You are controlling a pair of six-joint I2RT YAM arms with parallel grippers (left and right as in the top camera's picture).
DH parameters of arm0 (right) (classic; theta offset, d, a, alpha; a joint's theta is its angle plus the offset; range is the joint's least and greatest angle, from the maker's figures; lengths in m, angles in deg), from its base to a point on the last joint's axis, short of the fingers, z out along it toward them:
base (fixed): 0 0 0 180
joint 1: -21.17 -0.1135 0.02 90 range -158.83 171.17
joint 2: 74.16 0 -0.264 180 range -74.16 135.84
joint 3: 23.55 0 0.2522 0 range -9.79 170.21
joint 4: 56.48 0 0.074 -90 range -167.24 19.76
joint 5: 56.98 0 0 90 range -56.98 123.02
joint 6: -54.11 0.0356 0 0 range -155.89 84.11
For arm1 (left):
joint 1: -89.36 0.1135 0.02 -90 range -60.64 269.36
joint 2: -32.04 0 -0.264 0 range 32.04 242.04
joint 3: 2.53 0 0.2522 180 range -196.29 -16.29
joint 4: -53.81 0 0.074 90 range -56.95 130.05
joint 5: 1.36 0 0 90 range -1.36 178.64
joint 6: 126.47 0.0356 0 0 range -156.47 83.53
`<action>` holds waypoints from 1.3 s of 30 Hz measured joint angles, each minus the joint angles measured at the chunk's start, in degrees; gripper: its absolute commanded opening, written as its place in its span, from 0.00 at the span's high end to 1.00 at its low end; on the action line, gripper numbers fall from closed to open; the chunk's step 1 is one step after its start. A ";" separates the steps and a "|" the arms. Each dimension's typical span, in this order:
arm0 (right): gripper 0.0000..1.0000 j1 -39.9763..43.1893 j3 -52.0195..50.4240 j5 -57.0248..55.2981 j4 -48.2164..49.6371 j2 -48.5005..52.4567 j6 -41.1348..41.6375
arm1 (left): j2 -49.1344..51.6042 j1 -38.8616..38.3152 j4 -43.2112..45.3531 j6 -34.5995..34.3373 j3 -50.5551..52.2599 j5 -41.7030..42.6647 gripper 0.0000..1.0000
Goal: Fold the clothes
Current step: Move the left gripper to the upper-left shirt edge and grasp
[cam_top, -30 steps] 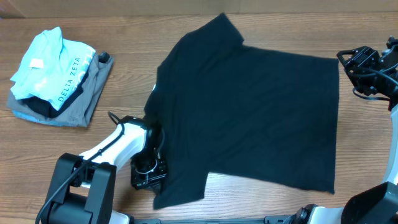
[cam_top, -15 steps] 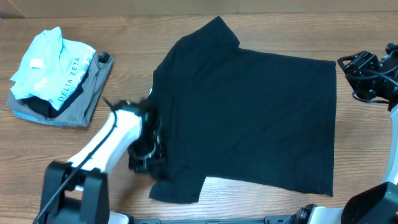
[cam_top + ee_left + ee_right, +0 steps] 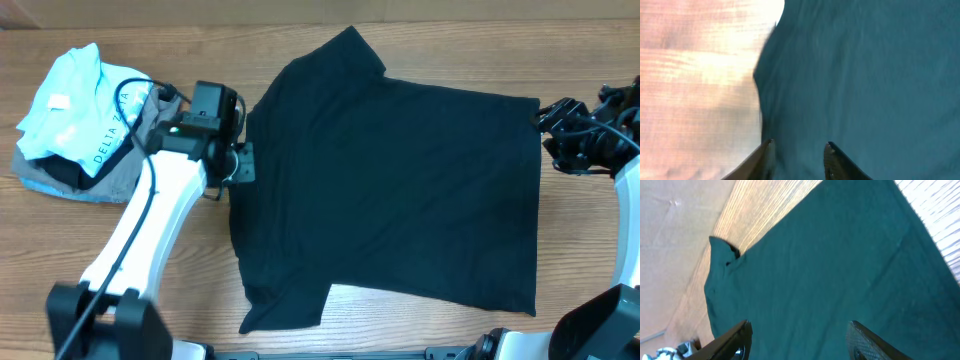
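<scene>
Left pincer (image 3: pixel 800 144) and right pincer (image 3: pixel 800 325) stand parted, empty, over black T-shirt (image 3: pixel 400 180) (overhead hides this).

The plain black short-sleeved T-shirt (image 3: pixel 400 190) lies spread flat on the table (image 3: pixel 268 272), neck left, hem right.

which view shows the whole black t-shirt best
The overhead view: the black t-shirt lies spread out, both sleeves and hem in frame. The left wrist view shows only one edge on the table; the right wrist view, part with one corner.
</scene>
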 measured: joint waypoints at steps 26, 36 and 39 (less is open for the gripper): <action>0.74 -6.78 -15.15 -13.46 8.20 0.31 0.00 | 21.29 14.58 15.98 5.75 0.57 2.14 0.96; 0.94 -6.78 -26.99 -14.67 25.07 2.23 3.06 | 21.31 15.21 15.61 6.38 0.44 2.99 0.96; 0.96 -6.78 -28.89 -15.41 29.88 6.82 4.48 | 21.46 15.21 14.32 6.56 -0.02 3.23 0.92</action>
